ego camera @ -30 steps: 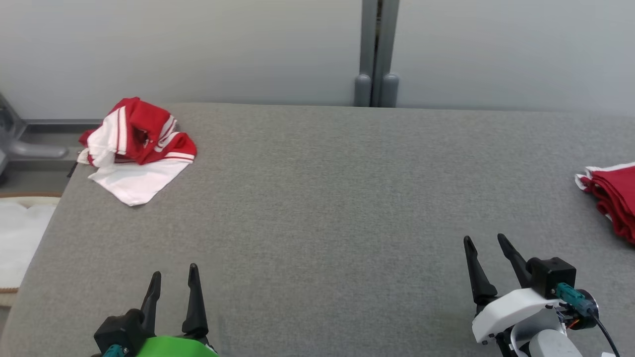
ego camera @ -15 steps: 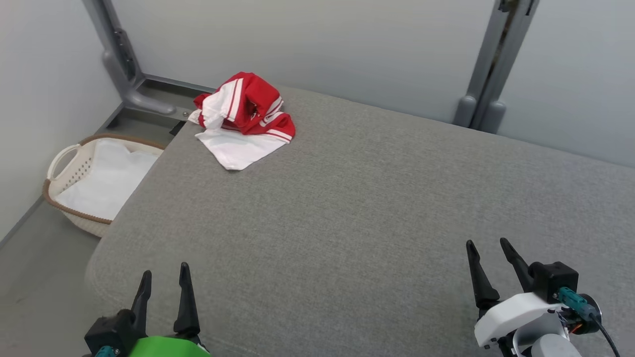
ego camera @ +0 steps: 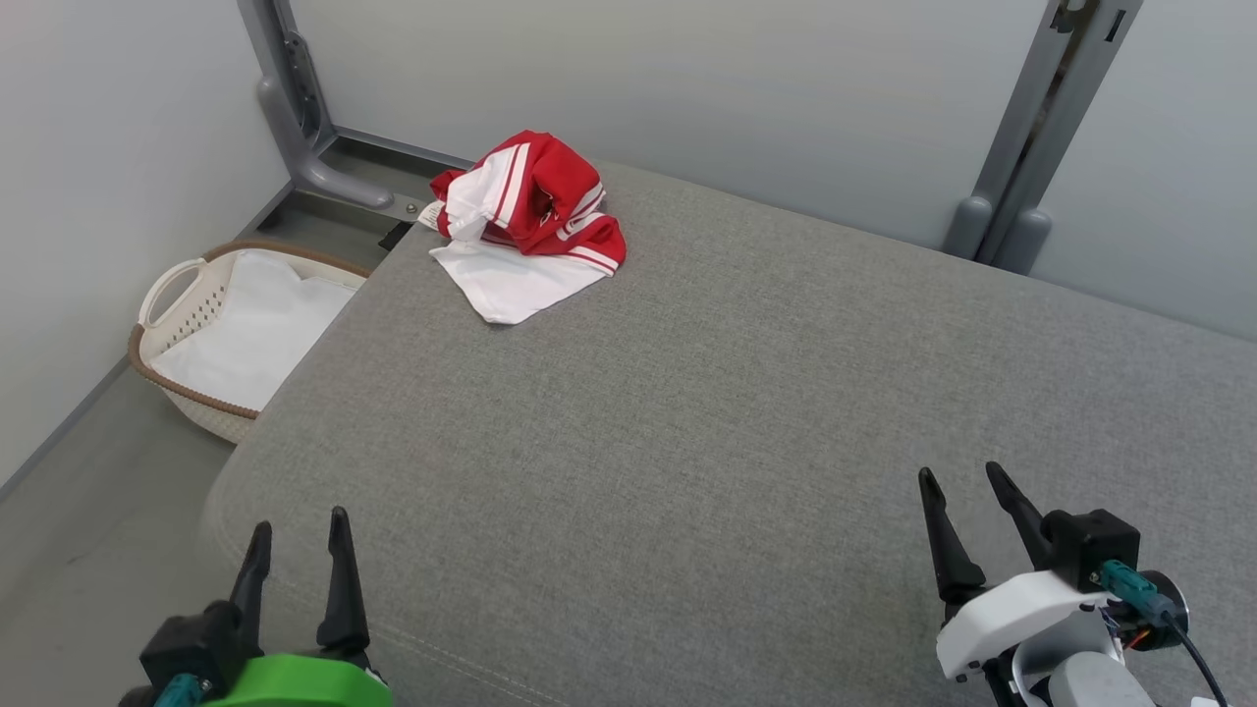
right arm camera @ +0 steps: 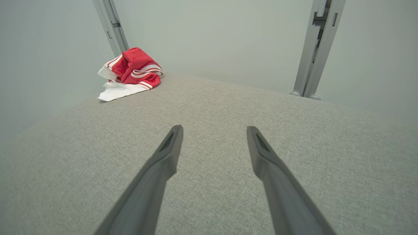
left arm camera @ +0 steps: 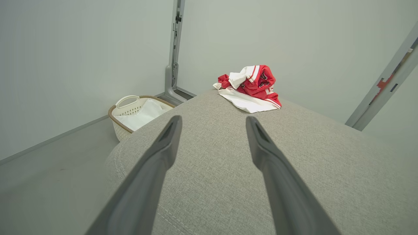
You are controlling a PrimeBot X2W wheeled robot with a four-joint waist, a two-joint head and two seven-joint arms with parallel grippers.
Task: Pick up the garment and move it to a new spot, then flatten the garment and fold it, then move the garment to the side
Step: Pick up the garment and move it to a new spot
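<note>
So from the head view we've got the garment (ego camera: 525, 211), a red and white crumpled heap, sitting at the far left corner of the grey padded worktop (ego camera: 687, 412), with a flat white flap spread out toward the near side. Off the worktop's left edge, down on the floor, there's a basket (ego camera: 182, 388) with a white cloth (ego camera: 245, 324) in it. The left gripper (ego camera: 300, 518) is at the near left corner and the right gripper (ego camera: 957, 470) is by the near edge toward the right. Both have their fingers spread with nothing in them, and both are well apart from the garment. In the left wrist view we see the two dark fingers wide apart over the grey fabric, the garment far off at the corner beyond the tips, and the basket to the left. In the right wrist view it's the same deal: fingers apart and empty, with the garment up at the far left corner near a grey post (right arm camera: 112, 29).
</note>
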